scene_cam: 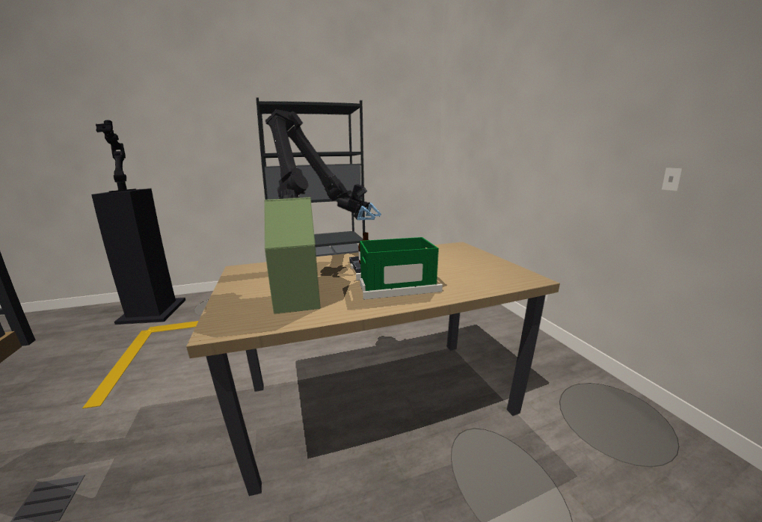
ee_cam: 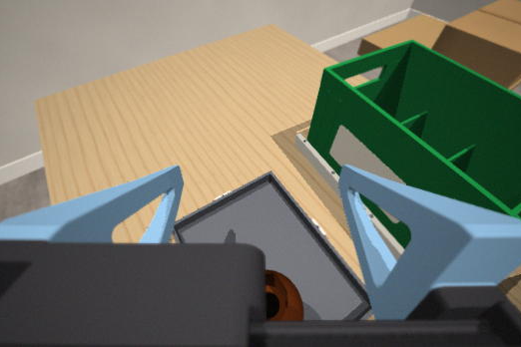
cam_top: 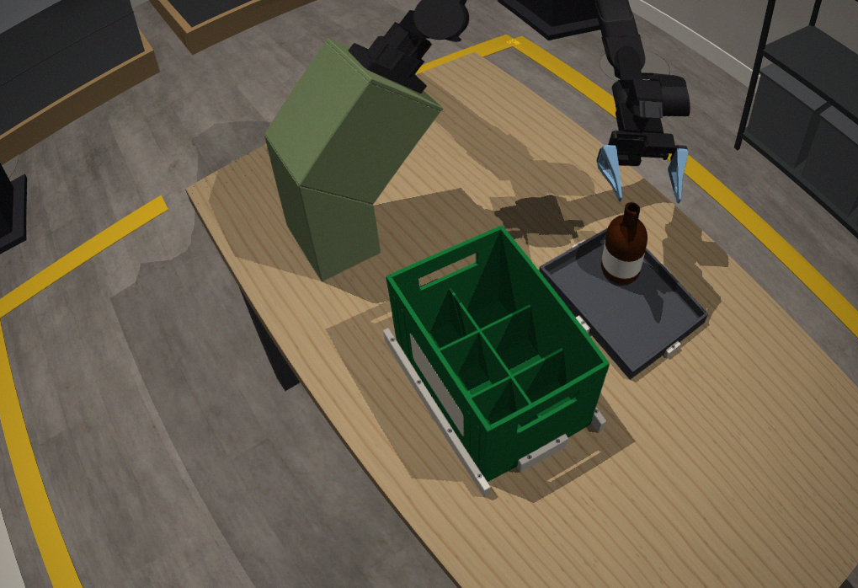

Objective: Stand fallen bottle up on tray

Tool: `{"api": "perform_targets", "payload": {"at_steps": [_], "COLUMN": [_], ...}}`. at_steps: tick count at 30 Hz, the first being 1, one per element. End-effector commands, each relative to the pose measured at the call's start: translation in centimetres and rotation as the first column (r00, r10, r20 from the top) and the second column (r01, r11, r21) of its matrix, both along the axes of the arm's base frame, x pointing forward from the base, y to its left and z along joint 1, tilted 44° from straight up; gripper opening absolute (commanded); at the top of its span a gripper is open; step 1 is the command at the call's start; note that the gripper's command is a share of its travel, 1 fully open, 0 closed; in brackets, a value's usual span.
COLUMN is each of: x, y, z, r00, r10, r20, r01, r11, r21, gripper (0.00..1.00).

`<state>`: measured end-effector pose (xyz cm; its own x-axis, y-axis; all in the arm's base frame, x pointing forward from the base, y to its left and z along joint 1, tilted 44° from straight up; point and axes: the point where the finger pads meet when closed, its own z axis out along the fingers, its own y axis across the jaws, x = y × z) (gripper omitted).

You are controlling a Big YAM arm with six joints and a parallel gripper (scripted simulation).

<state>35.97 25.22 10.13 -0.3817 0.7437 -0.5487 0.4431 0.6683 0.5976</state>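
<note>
A brown bottle point(cam_top: 624, 246) with a white label stands upright on the dark grey tray point(cam_top: 624, 297), near the tray's far end. The tray lies to the right of the green crate point(cam_top: 495, 346). My gripper point(cam_top: 643, 181) is open and empty, a little above the bottle's neck, with the blue fingers apart on either side. In the wrist view the open fingers frame the tray point(ee_cam: 267, 244), and the bottle's top point(ee_cam: 281, 301) shows at the bottom edge, partly hidden by the gripper body. The exterior view shows the gripper point(scene_cam: 368, 212) beyond the crate point(scene_cam: 398, 262).
A tall olive-green box point(cam_top: 336, 156) stands at the far left of the table. The crate has several empty compartments and sits on pale rails. A dark shelf rack point(cam_top: 831, 104) stands beyond the table's right side.
</note>
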Motion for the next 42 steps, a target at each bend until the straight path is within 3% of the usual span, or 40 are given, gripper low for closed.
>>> {"api": "perform_targets", "payload": {"at_steps": [1, 2, 3, 42], "x": [0.27, 0.27, 0.27, 0.27], "y": [-1.01, -1.01, -1.01, -1.01], "z": [0.13, 0.13, 0.13, 0.13], "r00": [1.000, 1.000, 1.000, 1.000], "r10": [-0.014, -0.014, -0.014, -0.014], "r20": [-0.002, -0.002, -0.002, -0.002], "r01": [0.014, 0.014, 0.014, 0.014], "r11": [1.000, 1.000, 1.000, 1.000], "r21": [-0.006, -0.006, -0.006, -0.006], "gripper": [1.00, 1.00, 0.00, 0.00]}}
